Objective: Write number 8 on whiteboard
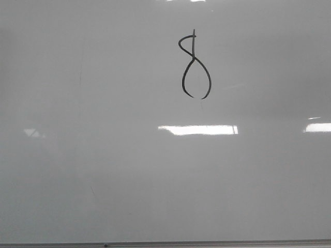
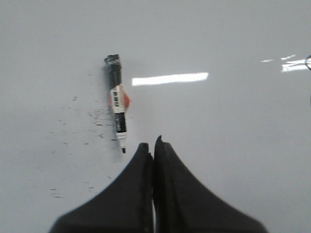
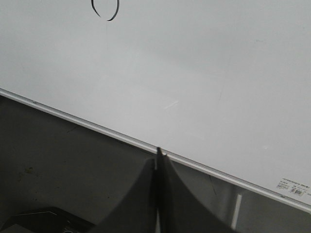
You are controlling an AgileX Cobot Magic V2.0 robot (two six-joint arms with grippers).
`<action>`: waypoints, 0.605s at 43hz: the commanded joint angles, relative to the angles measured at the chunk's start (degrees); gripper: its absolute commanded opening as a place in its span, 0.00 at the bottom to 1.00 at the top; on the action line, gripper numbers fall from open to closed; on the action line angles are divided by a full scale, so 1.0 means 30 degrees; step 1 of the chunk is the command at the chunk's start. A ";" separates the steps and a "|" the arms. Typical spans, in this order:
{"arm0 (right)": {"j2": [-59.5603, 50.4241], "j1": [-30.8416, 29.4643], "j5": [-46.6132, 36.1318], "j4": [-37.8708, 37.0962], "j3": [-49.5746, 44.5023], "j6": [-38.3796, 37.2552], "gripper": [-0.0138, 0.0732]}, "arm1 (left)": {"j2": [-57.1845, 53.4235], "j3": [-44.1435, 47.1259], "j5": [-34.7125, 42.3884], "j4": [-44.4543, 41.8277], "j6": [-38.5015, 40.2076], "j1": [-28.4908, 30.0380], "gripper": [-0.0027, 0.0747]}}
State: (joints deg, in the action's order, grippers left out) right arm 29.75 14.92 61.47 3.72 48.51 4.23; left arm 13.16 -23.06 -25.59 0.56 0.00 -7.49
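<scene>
The number 8 (image 1: pixel 195 66) is drawn in thin black line on the upper middle of the whiteboard (image 1: pixel 103 155); its lower loop is open at the base. The loop's bottom also shows in the right wrist view (image 3: pixel 106 10). Neither gripper shows in the front view. My left gripper (image 2: pixel 153 145) is shut and empty over the whiteboard (image 2: pixel 233 145). A black marker (image 2: pixel 118 108) with a white label lies flat on the board just beyond its tips, apart from them. My right gripper (image 3: pixel 158 155) is shut and empty at the whiteboard's metal edge (image 3: pixel 97 127).
Small black specks (image 2: pixel 92 116) dot the board beside the marker. Bright light reflections (image 1: pixel 198 129) lie across the board. A dark grey surface (image 3: pixel 58 165) lies past the board's edge, with a small sticker (image 3: pixel 293 187) at the board's corner.
</scene>
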 commanded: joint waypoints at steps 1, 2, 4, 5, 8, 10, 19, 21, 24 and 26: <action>0.0108 -0.0122 -0.1070 -0.0060 0.0426 -0.0001 0.08 | -0.1318 0.1414 0.3336 0.0274 -0.0162 0.1329 0.01; 0.0108 -0.0122 -0.1070 -0.0060 0.0426 -0.0001 0.08 | -0.1581 0.1788 0.3499 0.0274 -0.0162 0.1597 0.01; 0.0108 -0.0122 -0.1070 -0.0060 0.0426 -0.0001 0.08 | -0.2017 0.2485 0.3938 0.0274 -0.0162 0.2138 0.01; 0.0108 -0.0122 -0.1070 -0.0060 0.0426 -0.0001 0.08 | -0.2242 0.2895 0.4092 0.0274 -0.0162 0.2334 0.01; 0.0108 -0.0122 -0.1070 -0.0060 0.0426 -0.0001 0.08 | -0.2595 0.3701 0.4625 0.0274 -0.0162 0.2824 0.01; 0.0108 -0.0122 -0.1070 -0.0060 0.0426 -0.0001 0.08 | -0.2879 0.4275 0.5078 0.0274 -0.0162 0.3065 0.01; 0.0108 -0.0122 -0.1070 -0.0060 0.0426 -0.0001 0.08 | -0.4093 0.6455 0.7599 0.0129 -0.0162 0.3159 0.01; 0.0108 -0.0122 -0.1070 -0.0060 0.0426 -0.0001 0.08 | -0.4448 0.6813 0.7808 0.0129 -0.0162 0.3159 0.01; 0.0108 -0.0122 -0.1070 -0.0060 0.0426 -0.0001 0.08 | -0.4815 0.7393 0.8318 0.0129 -0.0162 0.3125 0.01; 0.0108 -0.0122 -0.1038 -0.0060 0.0426 -0.0001 0.08 | -0.4815 0.7668 0.8531 0.0129 -0.0162 0.3125 0.01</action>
State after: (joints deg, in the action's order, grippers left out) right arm 29.75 14.92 61.50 3.72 48.51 4.23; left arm -0.35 0.23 -6.60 0.89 -0.62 1.75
